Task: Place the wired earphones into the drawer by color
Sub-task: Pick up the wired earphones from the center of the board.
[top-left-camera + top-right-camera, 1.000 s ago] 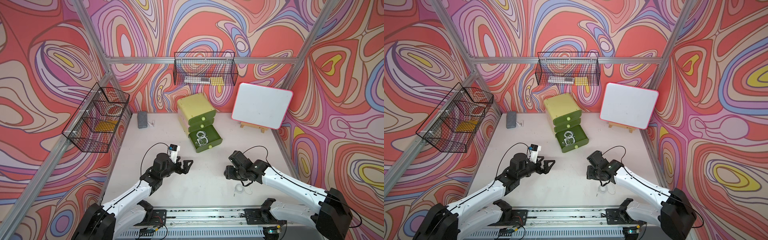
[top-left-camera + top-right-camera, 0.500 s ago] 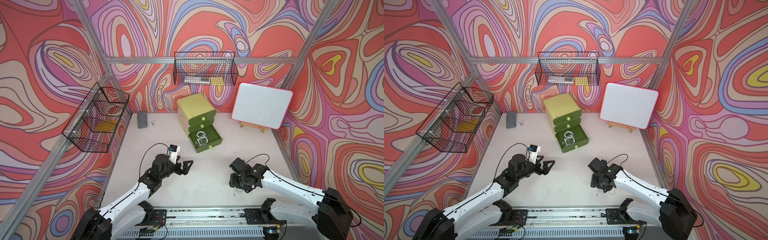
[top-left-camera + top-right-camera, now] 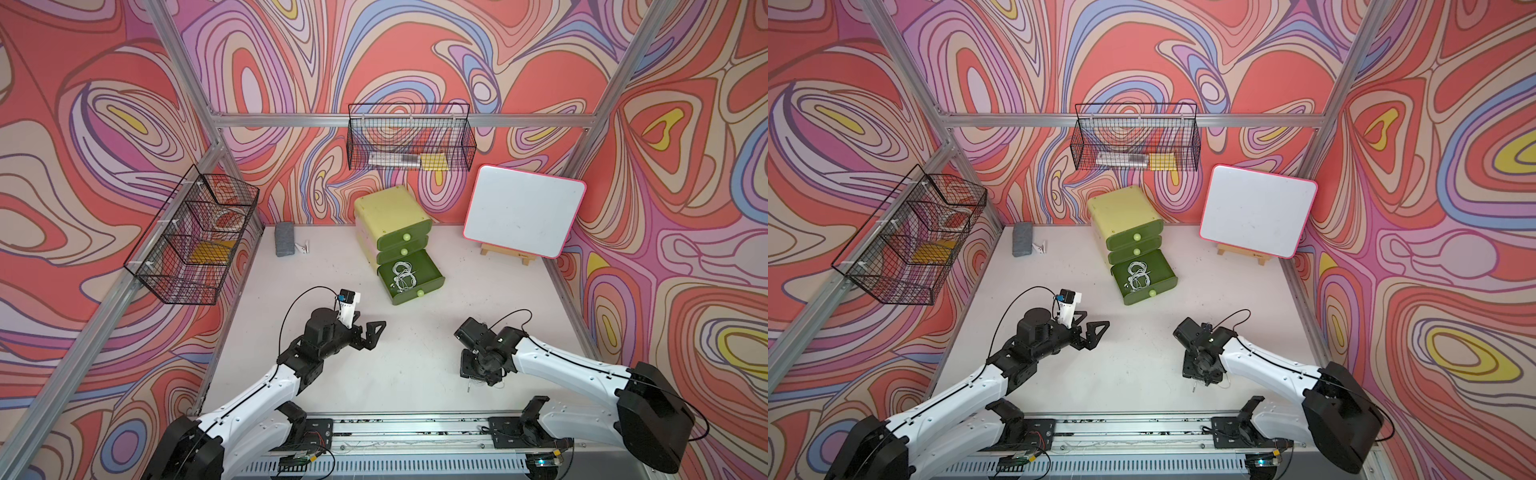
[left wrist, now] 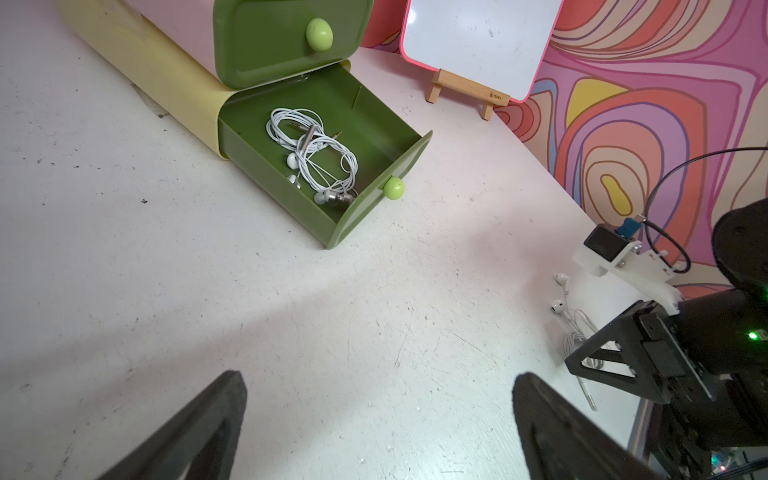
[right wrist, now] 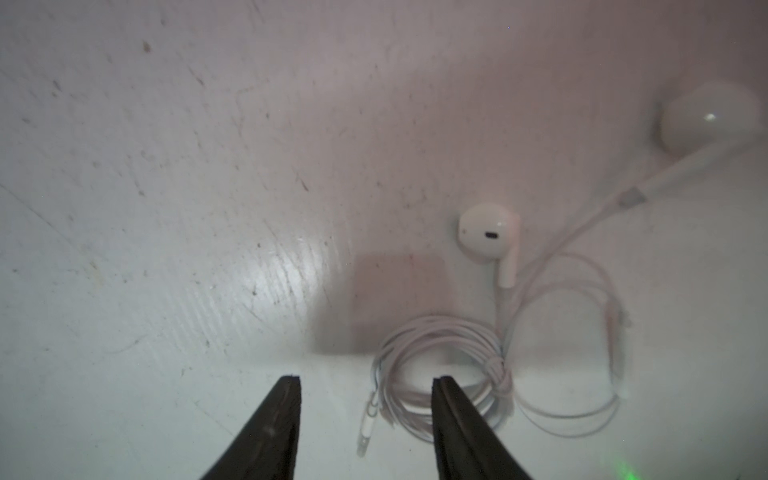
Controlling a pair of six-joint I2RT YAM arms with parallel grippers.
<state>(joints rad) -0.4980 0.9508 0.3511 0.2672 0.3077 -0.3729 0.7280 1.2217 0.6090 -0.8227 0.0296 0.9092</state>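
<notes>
A robot lab cell: aluminium frame [image 3: 291, 120], swirl-printed walls [image 3: 415, 50], left arm [image 3: 249, 399] and right arm [image 3: 561, 365] on a base rail [image 3: 415, 422].

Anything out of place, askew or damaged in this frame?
Nothing damaged or spilled. The drawer unit sits turned at an angle to the back wall, bottom drawer pulled out with white earphones inside. One white earphone set lies loose on the table, partly under the right pincer, outside the drawer.

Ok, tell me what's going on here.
A robot is picking up loose earphones. The right gripper is down at the table, open around the edge of a white set, not yet gripping. The left gripper hovers open, empty. The bottom drawer is open with white earphones inside.
</notes>
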